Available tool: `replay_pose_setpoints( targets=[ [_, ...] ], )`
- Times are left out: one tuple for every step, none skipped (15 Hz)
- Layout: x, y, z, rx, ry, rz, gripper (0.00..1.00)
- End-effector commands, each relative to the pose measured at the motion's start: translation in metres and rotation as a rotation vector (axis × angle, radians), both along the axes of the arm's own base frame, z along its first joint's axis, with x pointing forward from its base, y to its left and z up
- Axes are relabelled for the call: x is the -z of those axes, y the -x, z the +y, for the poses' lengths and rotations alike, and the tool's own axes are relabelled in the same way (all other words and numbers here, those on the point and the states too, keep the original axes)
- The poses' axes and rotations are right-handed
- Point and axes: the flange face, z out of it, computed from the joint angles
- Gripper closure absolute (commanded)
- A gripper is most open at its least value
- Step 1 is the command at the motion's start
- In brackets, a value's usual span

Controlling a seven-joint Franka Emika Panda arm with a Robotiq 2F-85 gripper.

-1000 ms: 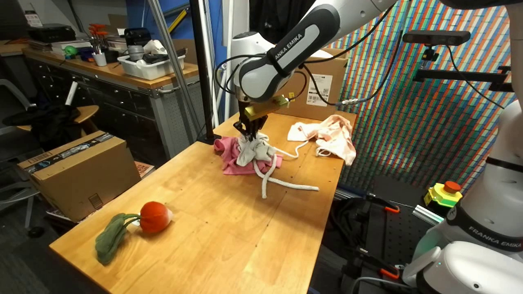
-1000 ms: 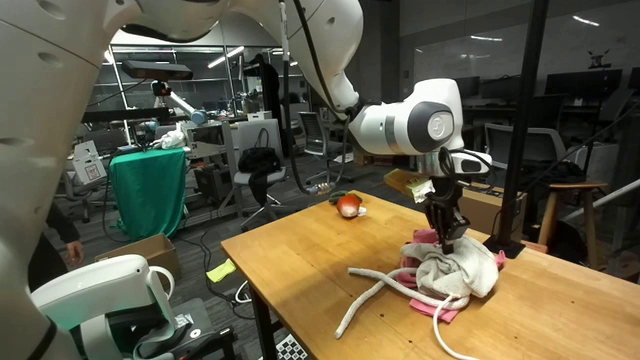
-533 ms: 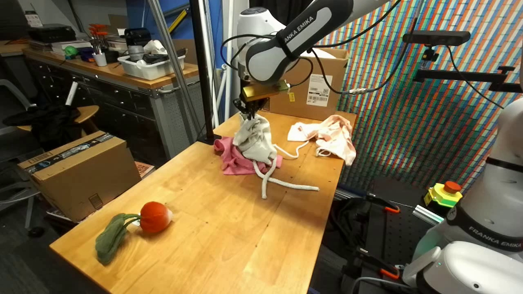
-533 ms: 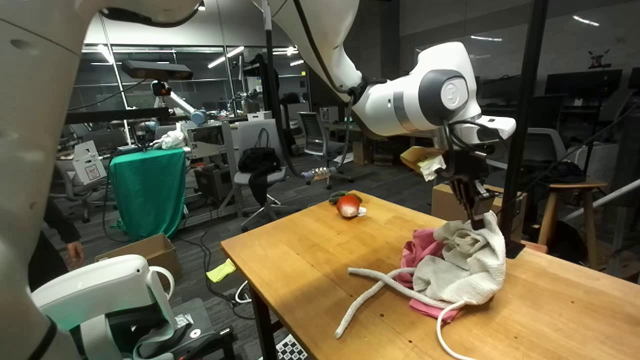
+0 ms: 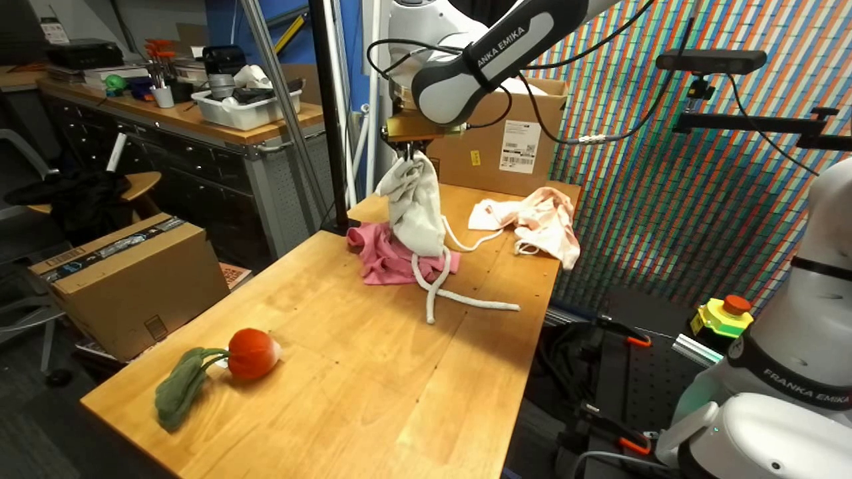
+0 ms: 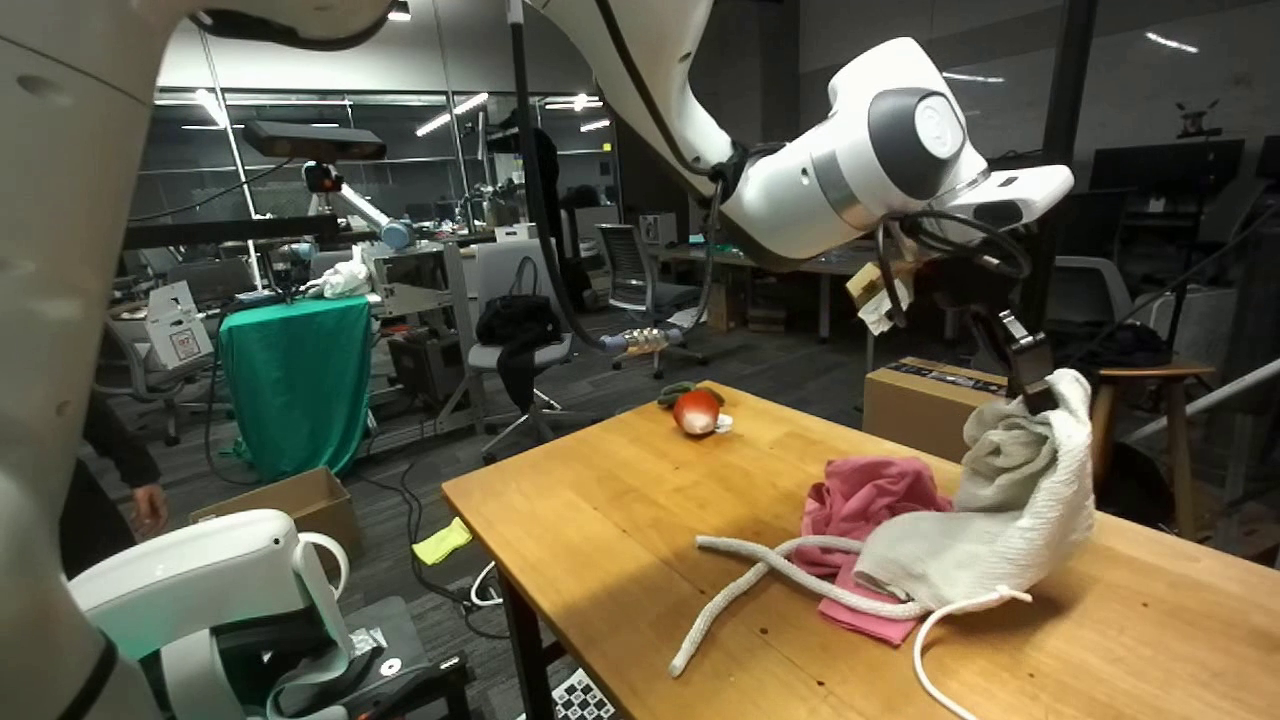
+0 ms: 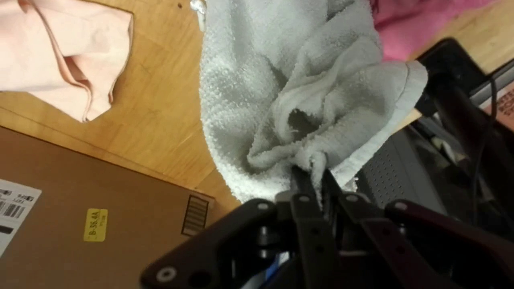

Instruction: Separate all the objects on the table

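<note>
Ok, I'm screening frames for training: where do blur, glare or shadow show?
In the wrist view, the deep-pink cloth looks blurry, from focus or motion I can't tell, and the off-white cloth nearly washes out beside the gripper; in an exterior view, a light strip glares white; in an exterior view, a soft shadow darkens part of the table.

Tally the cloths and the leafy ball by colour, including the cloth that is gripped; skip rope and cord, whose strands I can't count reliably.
Off-white cloth, held by the end effector: 1
Deep pink cloth: 1
Peach cloth: 1
Red ball with green leaves: 1
Total: 4
</note>
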Motion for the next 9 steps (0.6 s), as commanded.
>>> replay_pose_setpoints(
  targets=[
    [-0.032, -0.006, -0.016, 0.13, 0.036, -0.139, 0.92],
    [-0.039, -0.007, -0.024, 0.17, 0.046, -0.169, 0.92],
    [-0.044, -0.008, -0.03, 0.21, 0.057, -0.2, 0.92],
    [-0.05, -0.008, -0.036, 0.251, 0.068, -0.228, 0.92],
    [-0.055, -0.009, -0.043, 0.292, 0.075, -0.259, 0.92],
    [-0.059, -0.01, -0.049, 0.333, 0.083, -0.289, 0.92],
    [-0.062, -0.011, -0.055, 0.376, 0.092, -0.319, 0.92],
    [-0.064, -0.012, -0.059, 0.416, 0.101, -0.349, 0.92],
    [-0.065, -0.014, -0.064, 0.457, 0.109, -0.378, 0.93]
  ],
)
